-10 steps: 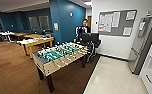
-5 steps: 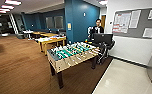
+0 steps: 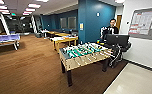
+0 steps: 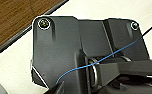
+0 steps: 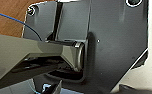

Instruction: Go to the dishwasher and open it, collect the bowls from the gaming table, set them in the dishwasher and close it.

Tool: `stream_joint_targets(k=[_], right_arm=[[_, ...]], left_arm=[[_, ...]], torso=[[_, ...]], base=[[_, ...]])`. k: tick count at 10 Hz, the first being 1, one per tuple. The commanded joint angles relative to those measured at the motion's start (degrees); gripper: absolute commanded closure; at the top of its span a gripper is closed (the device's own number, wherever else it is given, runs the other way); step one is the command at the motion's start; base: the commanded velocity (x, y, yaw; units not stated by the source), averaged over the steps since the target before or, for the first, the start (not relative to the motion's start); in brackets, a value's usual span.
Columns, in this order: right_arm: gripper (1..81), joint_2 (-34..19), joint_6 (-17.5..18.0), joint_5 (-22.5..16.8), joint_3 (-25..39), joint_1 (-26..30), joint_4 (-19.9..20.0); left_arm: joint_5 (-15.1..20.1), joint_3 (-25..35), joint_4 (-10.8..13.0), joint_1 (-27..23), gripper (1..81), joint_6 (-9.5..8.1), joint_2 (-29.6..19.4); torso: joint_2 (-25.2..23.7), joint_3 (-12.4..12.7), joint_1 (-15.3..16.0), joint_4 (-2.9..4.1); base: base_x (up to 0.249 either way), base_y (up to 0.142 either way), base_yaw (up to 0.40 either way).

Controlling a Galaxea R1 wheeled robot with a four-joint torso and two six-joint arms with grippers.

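Observation:
The gaming table (image 3: 63, 40), with a yellow frame and a pale top, stands in the middle distance beside the blue wall, behind the foosball table (image 3: 83, 55). It is too far off to tell whether bowls are on it. The dishwasher is out of view. Under my left arm, the left wrist view has pale floor (image 4: 14, 65) meeting brown floor (image 4: 12, 17) along a dark strip. Both floors also run beneath my right arm in the right wrist view, brown floor (image 5: 7, 27) and pale floor (image 5: 144, 75).
The foosball table stands close ahead on brown floor (image 3: 29, 70). Behind it is a person (image 3: 112, 28) with a dark control rig (image 3: 117, 42). A notice board (image 3: 142, 22) hangs on the white wall at right. A blue-topped table (image 3: 5, 38) stands far left. Pale floor (image 3: 134, 82) lies at lower right.
The whole head view has swung to the left, so the camera has turned. The counter at the right edge has left the picture and more open brown floor shows on the left.

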Motion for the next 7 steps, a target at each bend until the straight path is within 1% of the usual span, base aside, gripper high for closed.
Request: stream_joint_targets(k=[1,7], right_arm=[[1.0,-0.1,-0.2,-2.9,-0.1,2.9,-0.5],[1.0,0.1,-0.2,-2.9,-0.1,2.5,-0.5]], left_arm=[[2.9,0.0,0.4,-2.7,1.0,0.46,0.0],[2.9,0.0,0.3,-2.6,1.0,0.46,0.0]], torso=[[0.0,0.0,0.0,0.00],[0.0,0.0,0.0,0.00]], base=[[0.000,0.000,0.362],[0.000,0.000,0.362]])
